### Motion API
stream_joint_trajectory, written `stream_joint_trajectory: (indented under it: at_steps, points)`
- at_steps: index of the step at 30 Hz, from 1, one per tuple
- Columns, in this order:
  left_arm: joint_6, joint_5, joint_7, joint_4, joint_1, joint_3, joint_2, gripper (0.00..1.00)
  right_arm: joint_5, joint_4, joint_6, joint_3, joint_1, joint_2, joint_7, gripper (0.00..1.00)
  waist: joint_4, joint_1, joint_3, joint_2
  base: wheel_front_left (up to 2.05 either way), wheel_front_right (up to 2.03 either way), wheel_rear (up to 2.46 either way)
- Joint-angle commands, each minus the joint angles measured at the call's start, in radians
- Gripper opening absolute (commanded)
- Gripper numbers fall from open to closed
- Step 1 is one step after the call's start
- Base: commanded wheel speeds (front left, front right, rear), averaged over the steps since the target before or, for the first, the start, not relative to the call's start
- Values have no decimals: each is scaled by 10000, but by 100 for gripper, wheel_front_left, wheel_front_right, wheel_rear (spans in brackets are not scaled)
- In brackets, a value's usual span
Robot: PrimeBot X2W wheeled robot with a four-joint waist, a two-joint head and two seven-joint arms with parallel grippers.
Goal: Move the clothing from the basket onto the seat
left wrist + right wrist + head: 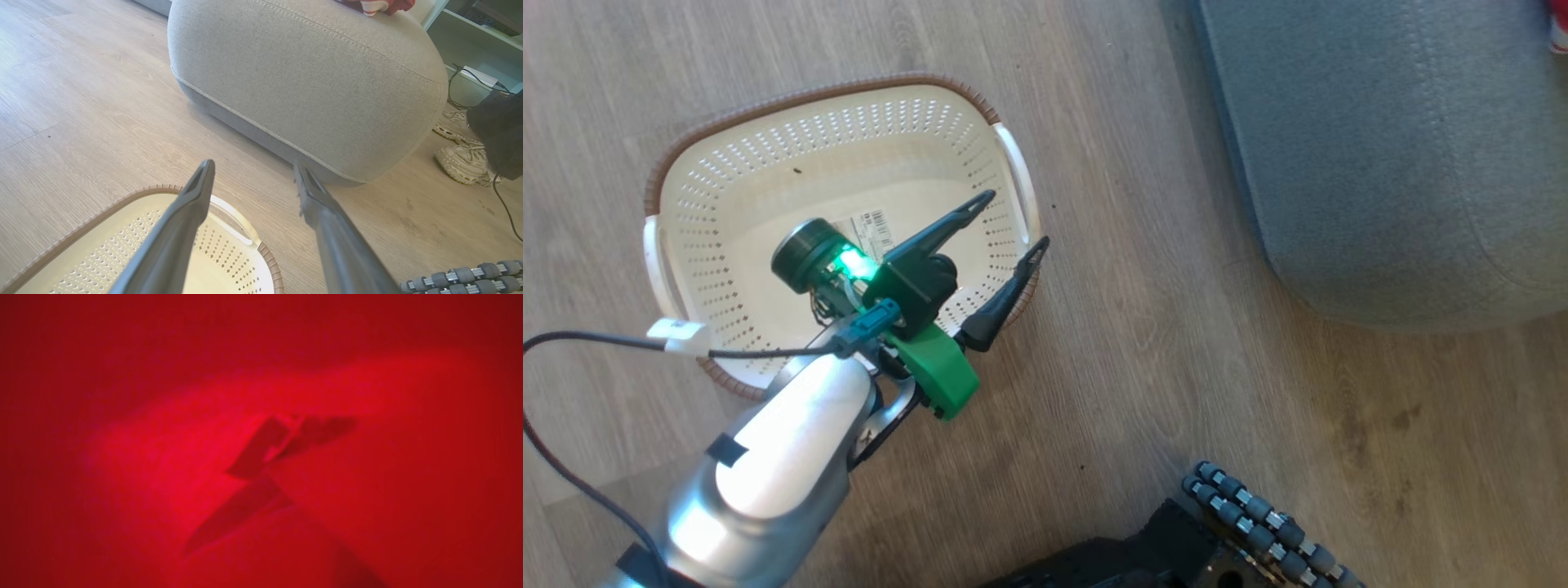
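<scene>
Wood floor: basket empty, left pincer wide above its right rim. Clothing on the far seat; right pincer closed, red cloth draped over it. Advised: release there, lift straight clear.

We catalogue: basket, cream, dot-perforated walls, brown woven-look rim, white handles. Right of the basket: seat, grey fabric, pale double stitching. Clothing, red, white trim. Floor, pale wood-grain. Left gripper, dark fingers, green mount.
</scene>
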Motion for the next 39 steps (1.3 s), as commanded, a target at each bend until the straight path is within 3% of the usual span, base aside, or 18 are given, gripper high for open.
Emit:
stream_joint_trajectory:
  at_steps: [1, 2, 3, 8, 14, 26, 32, 39]
  points:
    - [57, -35, -28, -354, -25, 291, 162, 100, -142, -261, -4, -106, 129, -220, -65, 44, 73, -1, 41, 0, 0, 0, 0]
    - [62, -45, -38, -359, -6, 288, 167, 100, -210, -136, -4, -296, 234, -147, -116, 84, 92, -1, 32, 0, 0, 0, 0]
    - [65, -54, -46, -354, 9, 277, 162, 100, -260, -38, -4, -461, 340, -88, -217, 100, 107, -1, 23, 0, 0, 0, 0]
    - [87, -152, -86, -225, 21, 268, 62, 100, -468, 555, -4, -557, 843, 105, -557, 100, 98, -1, -116, 0, 0, 0, 0]
    - [57, -258, -139, -36, -9, 216, -49, 100, -283, 1267, -4, -201, 992, -94, -709, 100, 30, -1, -344, 0, 0, 0, 0]
    - [-13, -423, -235, 455, 143, 247, -659, 100, 895, 1545, -4, 2376, 1955, 161, -1362, 100, 454, -1, -1359, 0, 0, 0, 0]
    - [-27, -386, -240, 432, 661, 1005, -1015, 100, 2465, -366, -4, 4258, 3832, 331, -1542, 100, 939, -1, -2349, 0, 0, 0, 0]
    - [-25, -276, -241, 461, 1432, 2120, -1372, 100, 3624, -3169, -4, 5325, 6066, 500, -1548, 100, 1603, -1, -3393, 0, 0, 0, 0]
